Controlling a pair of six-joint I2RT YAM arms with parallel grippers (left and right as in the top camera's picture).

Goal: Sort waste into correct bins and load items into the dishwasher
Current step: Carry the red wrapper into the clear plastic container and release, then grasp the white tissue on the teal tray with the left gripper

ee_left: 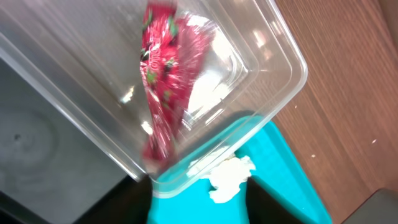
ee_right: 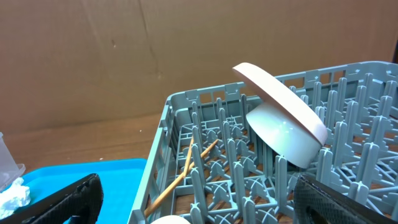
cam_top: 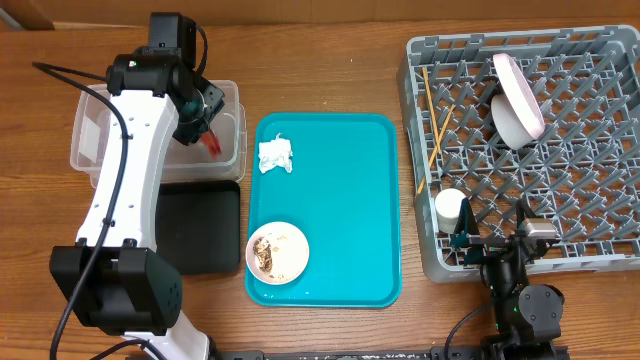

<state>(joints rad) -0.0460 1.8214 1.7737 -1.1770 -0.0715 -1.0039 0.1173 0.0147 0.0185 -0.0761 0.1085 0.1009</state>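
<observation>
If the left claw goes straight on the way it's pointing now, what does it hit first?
Most likely the red wrapper, blurred just ahead of the left claw and within the clear tub's outline. Beyond it is the tub's floor. Depth is hard to judge.

A brown wood-grain tabletop (cam_top: 330,20) spreads out on every side of the teal tray (cam_top: 340,200). Beyond the tray stands a plain brown board (ee_right: 124,62) with faint creases, evenly lit.

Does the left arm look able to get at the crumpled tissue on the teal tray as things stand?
Probably yes: the left gripper hovers over the clear tub, and the tissue lies uncovered on the teal tray beside it.
</observation>
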